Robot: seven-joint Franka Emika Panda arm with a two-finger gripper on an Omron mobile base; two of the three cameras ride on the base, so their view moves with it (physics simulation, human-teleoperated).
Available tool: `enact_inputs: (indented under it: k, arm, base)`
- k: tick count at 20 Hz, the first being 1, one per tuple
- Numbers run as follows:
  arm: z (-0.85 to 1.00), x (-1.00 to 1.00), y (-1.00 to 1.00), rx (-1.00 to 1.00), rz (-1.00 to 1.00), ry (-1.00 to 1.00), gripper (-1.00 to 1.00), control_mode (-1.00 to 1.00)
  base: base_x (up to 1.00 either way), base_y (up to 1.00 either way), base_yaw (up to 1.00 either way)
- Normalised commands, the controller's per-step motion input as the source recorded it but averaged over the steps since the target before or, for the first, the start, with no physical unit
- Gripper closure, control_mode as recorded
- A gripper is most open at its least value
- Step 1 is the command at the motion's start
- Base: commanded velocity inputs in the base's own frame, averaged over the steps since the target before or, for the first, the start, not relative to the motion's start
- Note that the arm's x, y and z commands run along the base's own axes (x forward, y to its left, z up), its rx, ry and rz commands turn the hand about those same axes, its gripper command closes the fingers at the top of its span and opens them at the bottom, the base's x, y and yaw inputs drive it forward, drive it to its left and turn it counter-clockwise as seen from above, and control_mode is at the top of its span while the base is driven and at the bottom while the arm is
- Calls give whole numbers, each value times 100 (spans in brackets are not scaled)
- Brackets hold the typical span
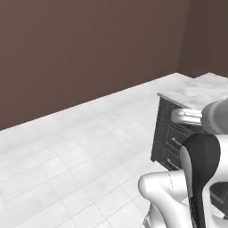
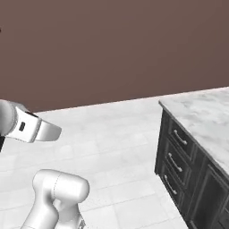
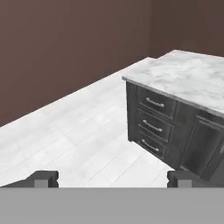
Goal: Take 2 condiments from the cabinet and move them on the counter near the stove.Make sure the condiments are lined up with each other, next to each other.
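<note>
Claw (image 3: 112, 179) stands apart and empty, facing the near corner of a marble surface (image 3: 188, 78) bare of condiments. Neither condiment nor stove is in sight; judged, both transfers remain.

We see our arm (image 1: 196, 178) rising from the base, bent at a dark elbow joint, with the white forearm (image 2: 27, 126) reaching out level. In the hand view our gripper (image 3: 111, 178) has its two dark fingertips (image 3: 43, 178) set wide apart, and nothing is between them.
</note>
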Motion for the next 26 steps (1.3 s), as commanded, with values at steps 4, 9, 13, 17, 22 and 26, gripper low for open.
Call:
enact_inputs:
  k: [4,9,13,17,22,26]
  arm:
    - [0,0,0,0,0,0,-100,100]
    - [0,0,0,0,0,0,-100,100]
    - [0,0,0,0,0,0,-100,100]
    - [0,0,0,0,0,0,-100,100]
    - [0,0,0,0,0,0,-100,100]
    - [0,0,0,0,0,0,-100,100]
  base:
    - [46,9,95]
    - [86,-5,85]
    - [100,-73,47]
    - [96,-100,24]
    - [90,-95,6]
    - [100,-30,3]
